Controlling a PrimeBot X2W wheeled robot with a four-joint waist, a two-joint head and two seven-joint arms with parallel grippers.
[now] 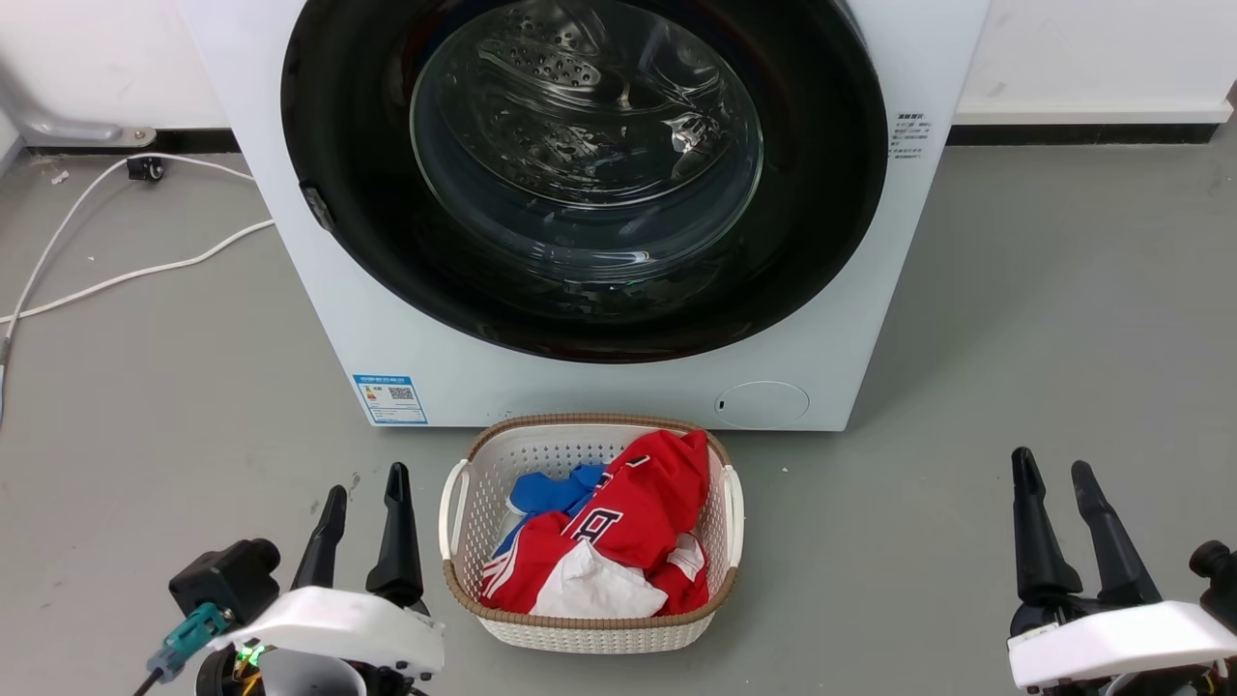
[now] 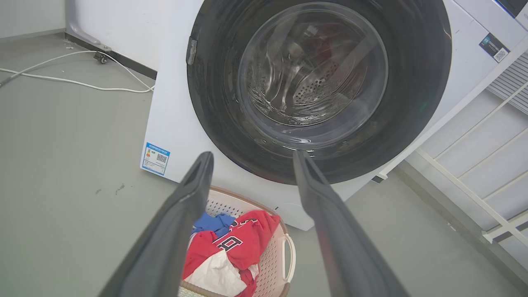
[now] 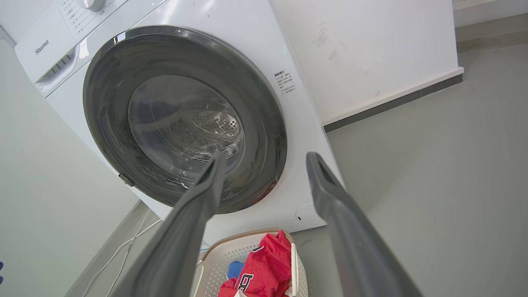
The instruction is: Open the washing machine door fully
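Nearest, left gripper (image 1: 366, 480) and right gripper (image 1: 1050, 460), two pairs of dark fingers spread, empty; smooth grey floor (image 1: 1015, 319), white wall (image 1: 1063, 48); one white plastic lattice basket (image 1: 580, 633); one large round glossy black washing machine door (image 1: 821, 193), closed against white machine front (image 1: 580, 391).

The left gripper (image 1: 367, 486) sits low at the lower left of the head view, and the right gripper (image 1: 1051, 464) sits at the lower right. Both point forward, jaws spread apart in a narrow V, holding nothing and touching nothing.
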